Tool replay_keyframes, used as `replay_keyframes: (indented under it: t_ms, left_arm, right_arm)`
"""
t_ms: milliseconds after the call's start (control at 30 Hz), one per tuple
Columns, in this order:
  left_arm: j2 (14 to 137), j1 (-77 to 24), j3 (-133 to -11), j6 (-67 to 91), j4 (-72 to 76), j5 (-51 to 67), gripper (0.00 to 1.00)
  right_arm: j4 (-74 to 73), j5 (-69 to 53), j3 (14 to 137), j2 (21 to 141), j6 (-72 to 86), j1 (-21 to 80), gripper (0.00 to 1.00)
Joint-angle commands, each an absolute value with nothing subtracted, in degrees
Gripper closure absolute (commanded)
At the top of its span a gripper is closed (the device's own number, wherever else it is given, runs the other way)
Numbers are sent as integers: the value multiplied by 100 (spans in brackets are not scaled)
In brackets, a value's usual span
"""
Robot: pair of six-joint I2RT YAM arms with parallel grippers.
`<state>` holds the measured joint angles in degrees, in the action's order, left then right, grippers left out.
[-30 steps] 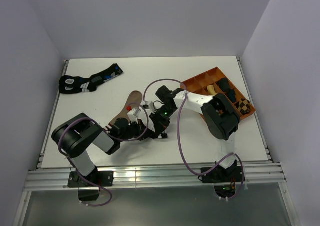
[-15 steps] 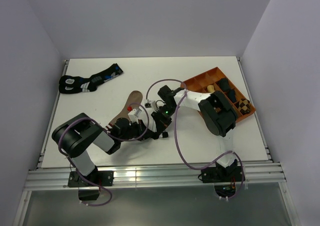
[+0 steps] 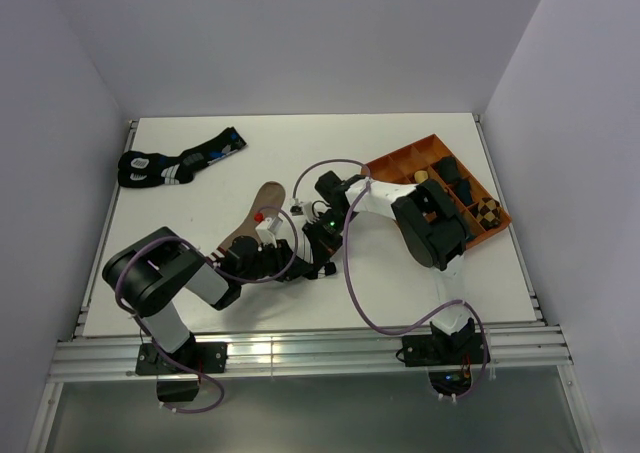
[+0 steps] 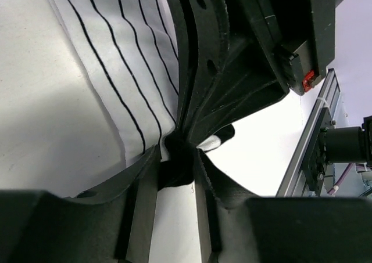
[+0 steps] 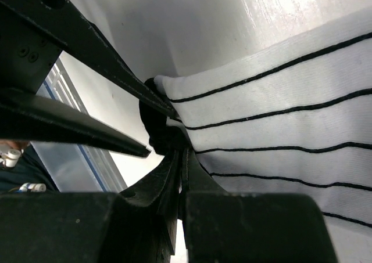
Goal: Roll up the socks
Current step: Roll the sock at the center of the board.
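place: robot lab test cell | table (image 3: 400, 143): plain white, boxed in by bare grey walls (image 3: 300, 33) on three sides | near edge: aluminium rail (image 3: 300, 353) carrying two arm bases | purple cables (image 3: 355, 293) looping over the top

A white surface (image 3: 330, 143) filled the middle of the overhead view. Three plain, pale lavender-grey walls boxed it in: a back wall (image 3: 300, 43), a left wall (image 3: 50, 173) and a right wall (image 3: 580, 173). Silver metal rails (image 3: 330, 358) ran along the surface's near edge (thinner strips of the same metal edged its left and right sides). Below the rails lay a dull grey panel (image 3: 320, 418). The light was soft and even, with a bright glare on the rails and a sheen on the surface in the right wrist view.
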<state>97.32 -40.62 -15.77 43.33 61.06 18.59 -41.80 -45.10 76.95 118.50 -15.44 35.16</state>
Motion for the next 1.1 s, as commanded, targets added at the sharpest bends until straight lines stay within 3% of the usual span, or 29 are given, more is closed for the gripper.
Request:
replay_keyframes:
  t_ms: [0,433,667,1067]
  left_arm:
    - [9554,-4096,-1529,4281,6302,1854,62]
    - [9431,-4289,-1863,3850,5458,1784,61]
    - [9475,-4403,-2100,3735,5019,1600,66]
    - [9448,-4526,-2197,3805,4439,1328,94]
  right_arm:
    - [-4122,-4245,7892,12032,-1573,3472,100]
    - [-4201,-4280,7928,12085,-1608,3463,100]
    - [-4236,-4280,7945,12094,-1626,3472,100]
    - [-4201,-4263,7945,11988,-1652,3463,98]
